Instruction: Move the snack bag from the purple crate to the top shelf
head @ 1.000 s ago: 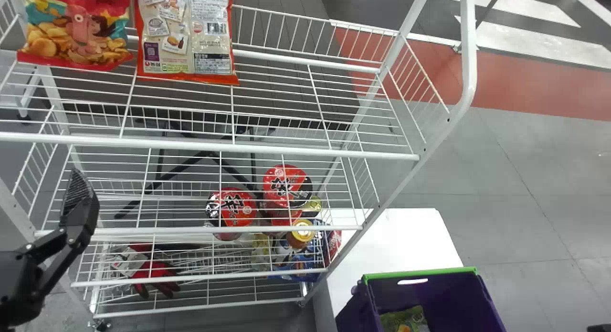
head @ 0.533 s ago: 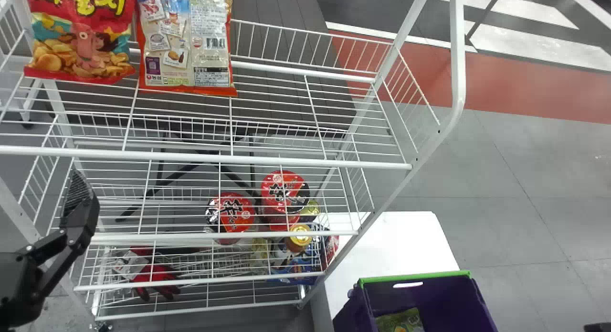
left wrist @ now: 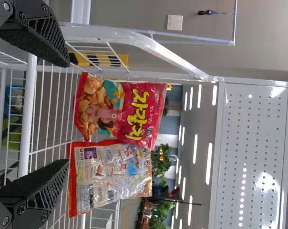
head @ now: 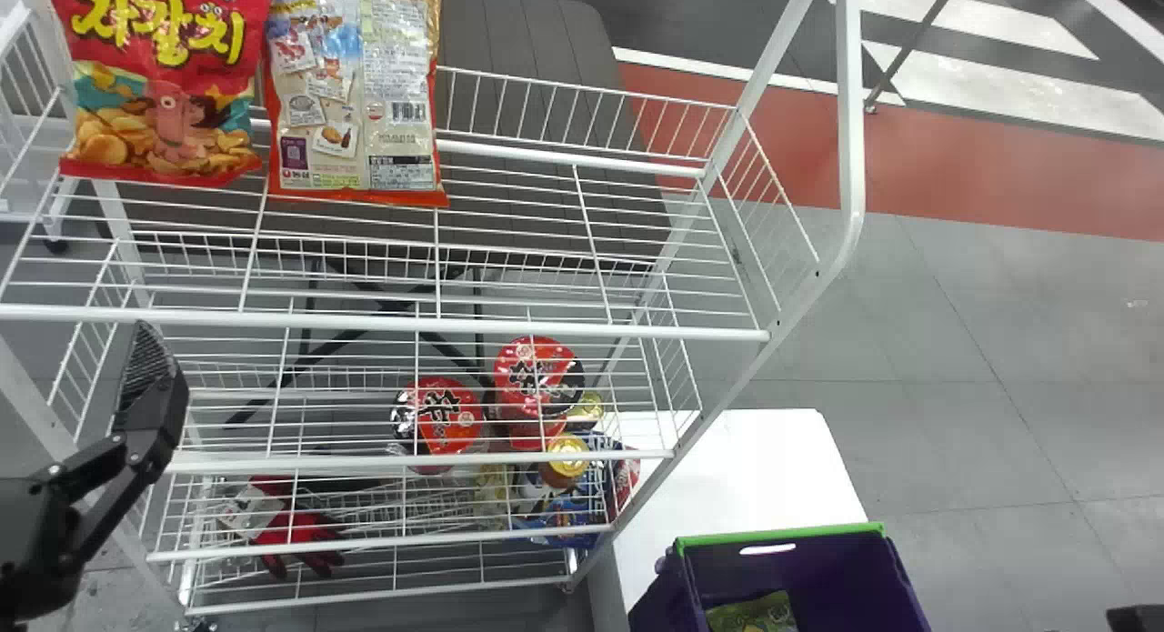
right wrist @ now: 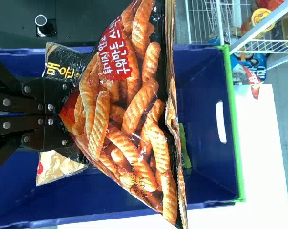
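Lifting snack bag (right wrist: 129,112) from purple crate (head: 832,573): right pincer (right wrist: 62,117) clamped on its gathered end, above crate. Best raise steadily until bag clears crate, then swing left toward top shelf (head: 546,327). Left pincer (left wrist: 66,113) open, well left of crate.

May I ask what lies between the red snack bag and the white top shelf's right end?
Head view: a beige plastic snack bag, then bare wires.
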Controlling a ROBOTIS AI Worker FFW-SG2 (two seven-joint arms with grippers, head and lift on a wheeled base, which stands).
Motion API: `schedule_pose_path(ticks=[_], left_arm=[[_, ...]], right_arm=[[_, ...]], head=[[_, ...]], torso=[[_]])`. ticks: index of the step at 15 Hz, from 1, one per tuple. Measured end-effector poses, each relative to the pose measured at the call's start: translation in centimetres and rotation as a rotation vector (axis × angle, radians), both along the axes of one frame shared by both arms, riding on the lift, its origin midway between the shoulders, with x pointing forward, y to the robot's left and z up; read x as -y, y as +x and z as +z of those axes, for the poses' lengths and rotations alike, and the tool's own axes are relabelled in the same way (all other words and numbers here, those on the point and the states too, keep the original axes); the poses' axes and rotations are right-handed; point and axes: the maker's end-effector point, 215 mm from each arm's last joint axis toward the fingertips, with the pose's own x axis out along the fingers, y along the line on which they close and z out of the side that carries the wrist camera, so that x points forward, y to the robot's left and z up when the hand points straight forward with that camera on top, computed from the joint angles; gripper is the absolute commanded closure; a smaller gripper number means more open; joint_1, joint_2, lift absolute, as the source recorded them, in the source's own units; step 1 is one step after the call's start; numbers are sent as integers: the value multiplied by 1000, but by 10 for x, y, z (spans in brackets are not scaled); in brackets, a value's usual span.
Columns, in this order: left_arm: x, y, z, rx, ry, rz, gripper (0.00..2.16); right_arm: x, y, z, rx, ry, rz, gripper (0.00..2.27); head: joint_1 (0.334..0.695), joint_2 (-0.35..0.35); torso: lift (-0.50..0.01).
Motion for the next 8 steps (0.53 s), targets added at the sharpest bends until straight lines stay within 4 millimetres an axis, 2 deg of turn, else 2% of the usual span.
schedule_pose_path(ticks=[8], left_arm=[[-2, 2, 2, 2, 4, 3, 107]], right_arm=[[-5, 15, 9, 37, -15, 12, 1605]], head=[[695, -350]], torso=[[-42]])
